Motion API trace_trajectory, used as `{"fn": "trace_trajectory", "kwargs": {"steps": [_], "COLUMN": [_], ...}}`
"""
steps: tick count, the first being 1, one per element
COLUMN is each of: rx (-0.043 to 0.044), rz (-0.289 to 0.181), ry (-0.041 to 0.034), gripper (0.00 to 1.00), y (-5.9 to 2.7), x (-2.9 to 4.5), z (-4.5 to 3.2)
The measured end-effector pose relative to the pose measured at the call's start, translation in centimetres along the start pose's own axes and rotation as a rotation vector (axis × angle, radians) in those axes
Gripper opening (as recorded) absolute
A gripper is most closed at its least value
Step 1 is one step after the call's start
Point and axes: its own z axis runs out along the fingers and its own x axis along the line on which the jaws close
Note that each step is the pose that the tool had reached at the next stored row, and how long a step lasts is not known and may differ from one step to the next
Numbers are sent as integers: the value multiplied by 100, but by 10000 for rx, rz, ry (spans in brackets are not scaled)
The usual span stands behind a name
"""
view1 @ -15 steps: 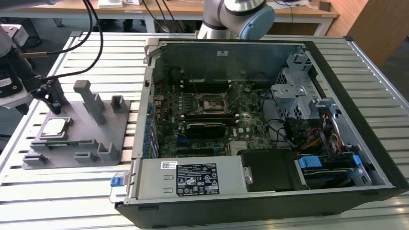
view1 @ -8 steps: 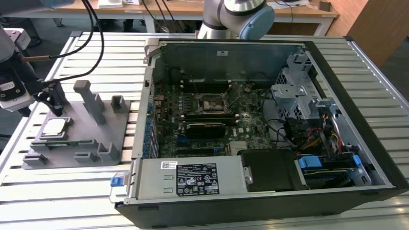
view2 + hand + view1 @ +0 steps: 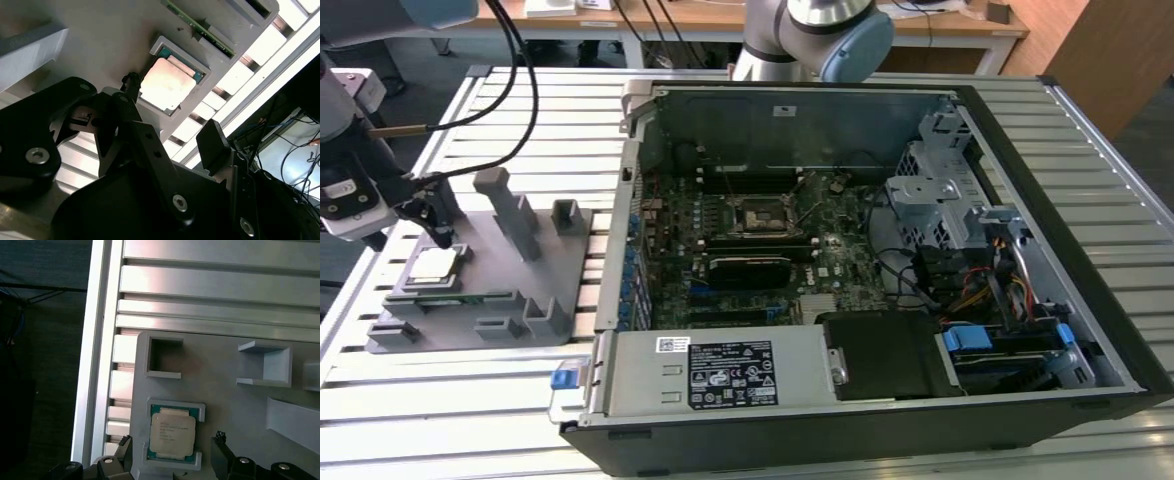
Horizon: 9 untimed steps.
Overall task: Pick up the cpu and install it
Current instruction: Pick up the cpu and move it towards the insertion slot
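The cpu (image 3: pixel 434 265) is a small silvery square chip lying flat in a recess of the grey fixture plate (image 3: pixel 494 300), at the exterior view's left. My gripper (image 3: pixel 427 228) hangs just above it, open, with nothing held. In both wrist views the cpu (image 3: pixel 172 435) (image 3: pixel 167 82) lies between the two black fingertips (image 3: pixel 220 441), which stand apart on either side of its recess. The black square socket (image 3: pixel 758 215) sits on the motherboard inside the open computer case.
The fixture plate carries upright grey blocks (image 3: pixel 507 210) to the right of the gripper and a green strip (image 3: pixel 200 27) in a slot beside the cpu. The open case (image 3: pixel 881 250) lies on a slatted metal table (image 3: pixel 520 400). Cables (image 3: pixel 507 60) trail above the gripper.
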Motion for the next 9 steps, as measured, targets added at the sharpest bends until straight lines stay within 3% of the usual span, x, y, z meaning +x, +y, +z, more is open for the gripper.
{"fn": "trace_trajectory", "kwargs": {"steps": [9], "rx": [13], "rz": [-4], "ry": [-1], "gripper": [72], "y": [-12], "x": [0], "z": [36]}}
